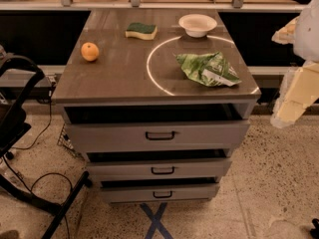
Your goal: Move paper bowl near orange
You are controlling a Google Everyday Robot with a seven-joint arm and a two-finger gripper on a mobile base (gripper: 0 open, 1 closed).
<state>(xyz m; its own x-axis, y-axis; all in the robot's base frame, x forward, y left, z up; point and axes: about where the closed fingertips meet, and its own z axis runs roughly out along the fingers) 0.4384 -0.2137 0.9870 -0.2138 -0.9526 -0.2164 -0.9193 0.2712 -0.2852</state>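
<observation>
The white paper bowl (197, 24) stands upright at the back right of the grey cabinet top (119, 73). The orange (89, 51) lies at the left edge of the top, far from the bowl. My gripper (294, 96) hangs off the right side of the cabinet, close to the camera and well above the top's height. It is well away from both the bowl and the orange and touches nothing.
A yellow sponge with a green top (141, 30) lies at the back middle. A green and white snack bag (208, 68) lies at the front right, below the bowl. Three drawers (159, 135) stand slightly open. A black stand (20, 133) and cables are at the left.
</observation>
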